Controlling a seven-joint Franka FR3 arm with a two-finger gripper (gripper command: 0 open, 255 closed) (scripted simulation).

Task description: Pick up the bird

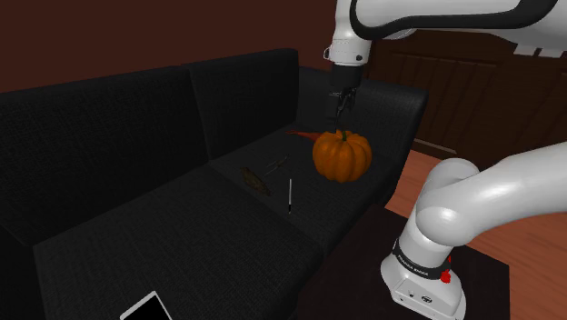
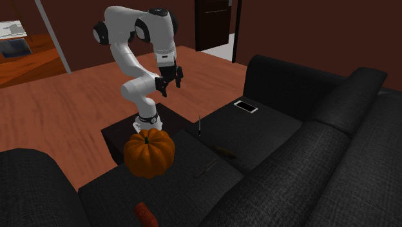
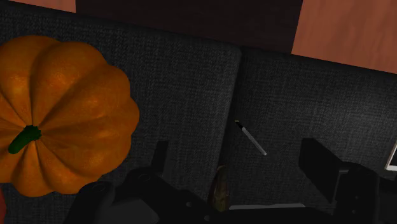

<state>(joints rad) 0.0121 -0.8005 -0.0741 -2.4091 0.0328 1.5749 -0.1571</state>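
The all-black two-finger pincer (image 1: pixel 342 102) hangs in the air above the black fabric sofa (image 1: pixel 109 136) and holds nothing. In the wrist view its fingers (image 3: pixel 159 159) stand wide apart. The small brownish bird (image 1: pixel 254 177) lies on the sofa seat, at the seam between two cushions, well below the pincer. Just beside the bird, on the shoulder view's right, lies a thin black and white pen (image 1: pixel 290 195). Further right stands a round orange pumpkin with a green stem (image 1: pixel 343 155), apart from the bird. A flat white phone (image 1: pixel 150 307) lies on the near left part of the seat.
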